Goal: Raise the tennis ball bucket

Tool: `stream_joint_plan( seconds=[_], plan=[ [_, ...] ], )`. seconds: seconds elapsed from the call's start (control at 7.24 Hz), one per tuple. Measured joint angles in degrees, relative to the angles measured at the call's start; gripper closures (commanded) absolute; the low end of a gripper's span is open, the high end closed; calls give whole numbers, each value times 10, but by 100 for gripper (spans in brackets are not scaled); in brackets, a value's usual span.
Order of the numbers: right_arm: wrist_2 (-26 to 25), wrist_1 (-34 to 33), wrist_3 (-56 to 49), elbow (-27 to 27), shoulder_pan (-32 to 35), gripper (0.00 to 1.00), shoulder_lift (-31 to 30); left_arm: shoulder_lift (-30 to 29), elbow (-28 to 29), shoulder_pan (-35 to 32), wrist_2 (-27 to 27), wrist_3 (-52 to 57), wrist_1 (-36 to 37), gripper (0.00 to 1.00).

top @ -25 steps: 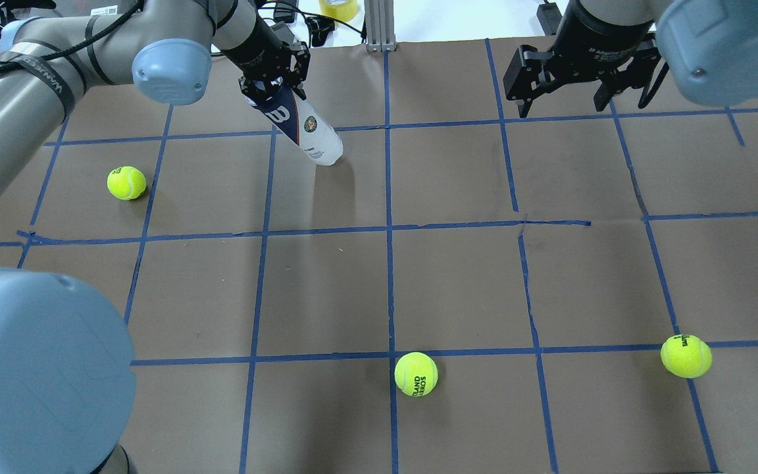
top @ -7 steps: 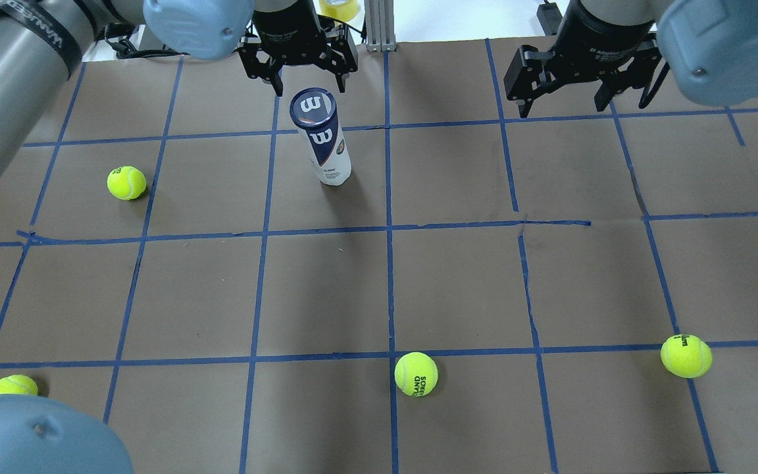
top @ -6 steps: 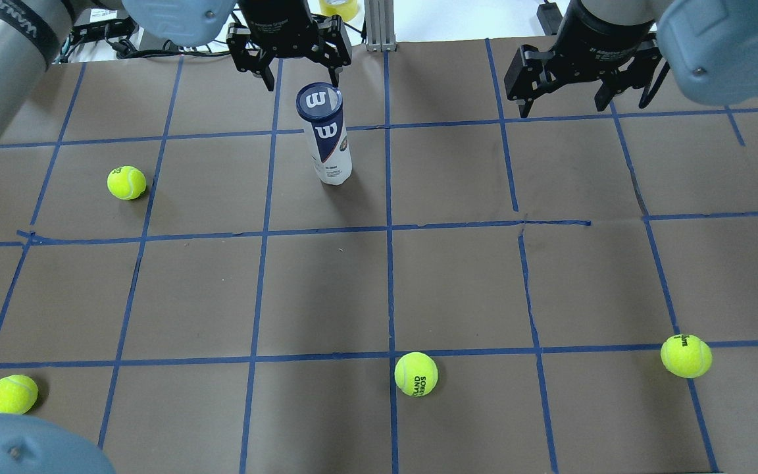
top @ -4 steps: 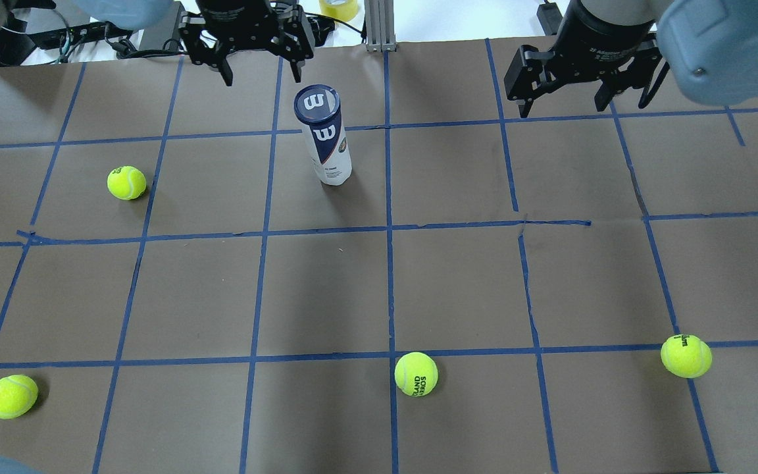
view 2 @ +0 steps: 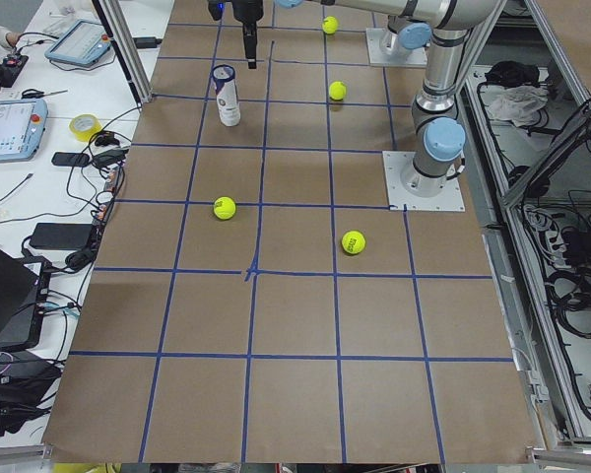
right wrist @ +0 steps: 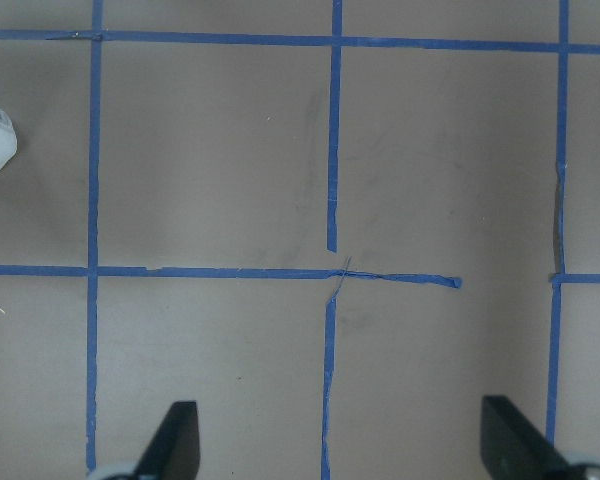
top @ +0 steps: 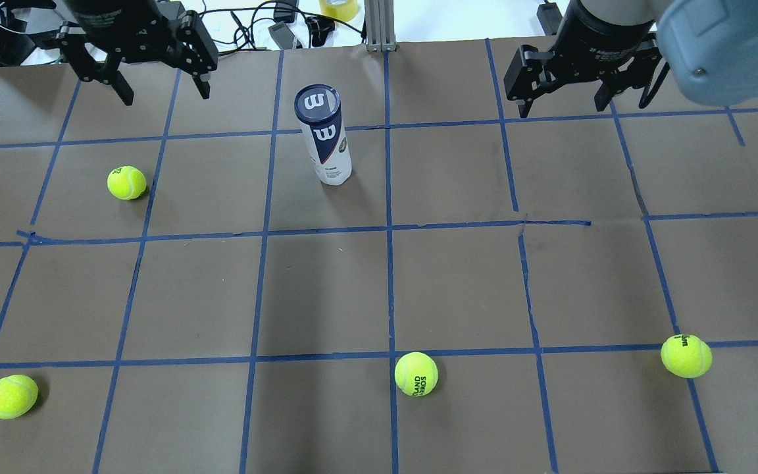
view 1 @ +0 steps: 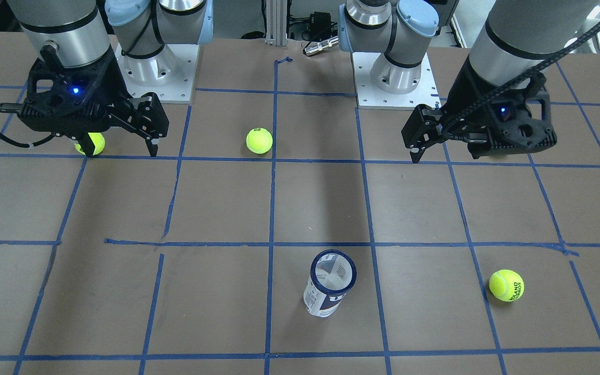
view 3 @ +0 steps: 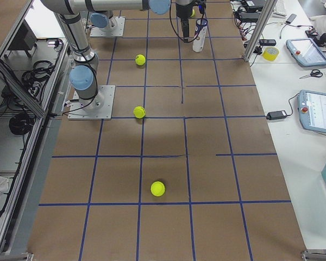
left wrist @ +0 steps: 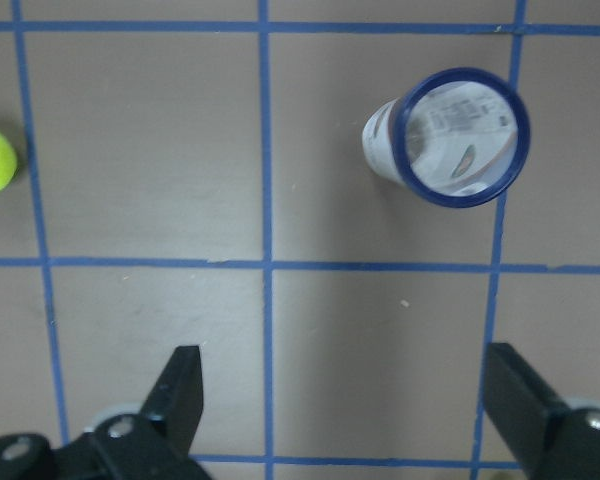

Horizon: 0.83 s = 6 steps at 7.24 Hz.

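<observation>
The tennis ball bucket stands upright on the brown table near the far edge, free of both grippers. It is a clear tube with a dark-blue rim and a white and blue label. It also shows in the front view and, from above, in the left wrist view. My left gripper is open and empty, well to the left of the bucket and above the table. My right gripper is open and empty, far to the bucket's right.
Several yellow-green tennis balls lie on the table: one to the bucket's left, one at the near left, one near the middle front, one at the near right. A metal post stands behind the bucket.
The left gripper held the tilted bucket 3.5 s ago. It has since let go, and over the last second it moved left, away from the upright bucket. The right gripper has not moved.
</observation>
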Motion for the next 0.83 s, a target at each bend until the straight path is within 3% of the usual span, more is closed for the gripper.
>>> stream_joint_plan(
  seconds=[0.41,0.83],
  plan=[
    [0,0,0,0,0,0,0,55,-83,11,-5,8,25,0],
    [0,0,0,0,0,0,0,83,-112,11,-4,12,31,0]
  ],
)
